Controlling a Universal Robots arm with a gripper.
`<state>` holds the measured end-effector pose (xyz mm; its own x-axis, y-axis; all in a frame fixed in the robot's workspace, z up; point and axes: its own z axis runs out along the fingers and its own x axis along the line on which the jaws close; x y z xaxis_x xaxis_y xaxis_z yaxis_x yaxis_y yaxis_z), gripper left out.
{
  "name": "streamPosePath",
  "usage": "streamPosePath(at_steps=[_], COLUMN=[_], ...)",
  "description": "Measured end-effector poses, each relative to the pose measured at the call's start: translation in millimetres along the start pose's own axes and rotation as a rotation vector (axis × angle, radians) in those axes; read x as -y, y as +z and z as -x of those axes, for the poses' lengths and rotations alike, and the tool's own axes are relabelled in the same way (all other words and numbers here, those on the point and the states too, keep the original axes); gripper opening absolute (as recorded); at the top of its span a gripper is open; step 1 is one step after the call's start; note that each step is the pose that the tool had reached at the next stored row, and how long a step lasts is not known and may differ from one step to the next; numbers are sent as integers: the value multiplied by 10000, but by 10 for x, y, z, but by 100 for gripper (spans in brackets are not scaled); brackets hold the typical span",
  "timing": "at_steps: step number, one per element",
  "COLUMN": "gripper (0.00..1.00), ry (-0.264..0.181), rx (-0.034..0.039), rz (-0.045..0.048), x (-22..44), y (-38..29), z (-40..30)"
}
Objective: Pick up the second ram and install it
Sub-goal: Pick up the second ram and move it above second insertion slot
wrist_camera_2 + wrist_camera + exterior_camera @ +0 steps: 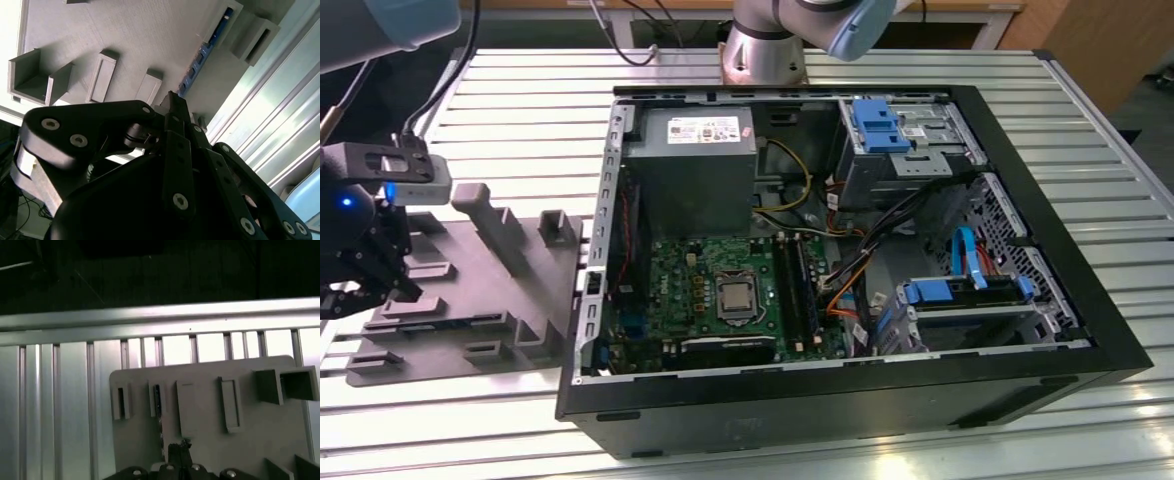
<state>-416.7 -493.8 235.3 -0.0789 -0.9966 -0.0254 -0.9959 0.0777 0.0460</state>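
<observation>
The second ram (200,60) is a thin dark stick standing on edge in a slot of the grey fixture (125,45); in the first wrist view its end (156,401) shows in a fixture slot. My gripper (172,102) hovers over the fixture close beside the stick, shut, with nothing between its fingers. In the first wrist view the gripper (180,449) sits just to one side of the stick's thin edge. The exterior view has the gripper (360,290) at its far left, above the grey fixture (467,300).
An open computer case (841,400) fills the middle of the exterior view, with the motherboard (707,290), black slot rails (794,290), a power supply (694,150) and blue drive bays (881,125). Grey upright blocks (487,215) stand on the fixture. All rest on a ribbed metal table (520,110).
</observation>
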Motion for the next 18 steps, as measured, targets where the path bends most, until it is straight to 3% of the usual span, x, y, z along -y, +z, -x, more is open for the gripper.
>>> streamPosePath(at_steps=[18], gripper=[11], ry=[-1], rx=[0], rz=[0], x=[7], y=[38], z=[-70])
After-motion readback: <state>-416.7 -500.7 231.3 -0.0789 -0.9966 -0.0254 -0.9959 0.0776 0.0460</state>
